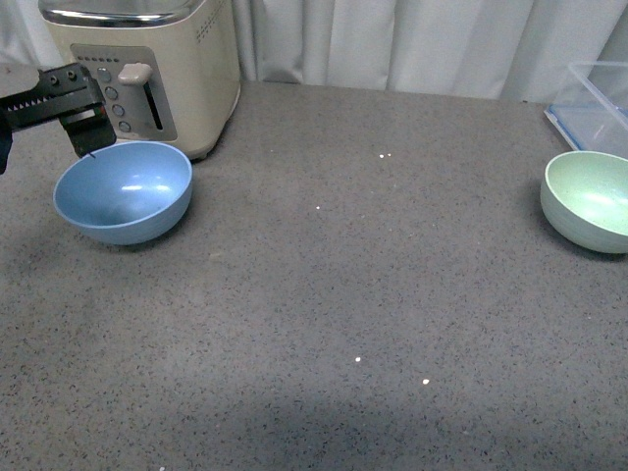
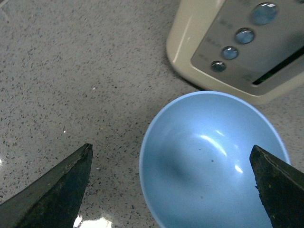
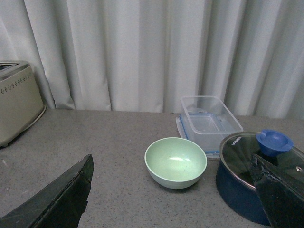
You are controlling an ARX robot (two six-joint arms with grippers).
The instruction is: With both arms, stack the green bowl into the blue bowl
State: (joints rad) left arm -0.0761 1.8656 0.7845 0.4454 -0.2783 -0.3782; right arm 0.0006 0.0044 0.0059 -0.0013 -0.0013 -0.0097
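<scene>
Speckled grey stone counter [image 1: 324,324] carries the pale mint-green matte bowl [image 1: 589,201] far from the cream toaster [image 1: 157,69]; it looks light, rigid and slick, so pinch its rim. A clear plastic box [image 3: 209,118] and lidded dark-blue pot [image 3: 232,190] crowd it. The sky-blue matte bowl [image 1: 123,191] sits just beside the toaster. Left end effector [image 2: 171,146] and right end effector [image 3: 172,156] both gape empty.

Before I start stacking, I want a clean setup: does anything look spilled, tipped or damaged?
Nothing stands out. The round pale mint-green bowl and the round sky-blue matte bowl both sit upright, empty and intact; only a few tiny white specks dot the grey speckled countertop.
</scene>
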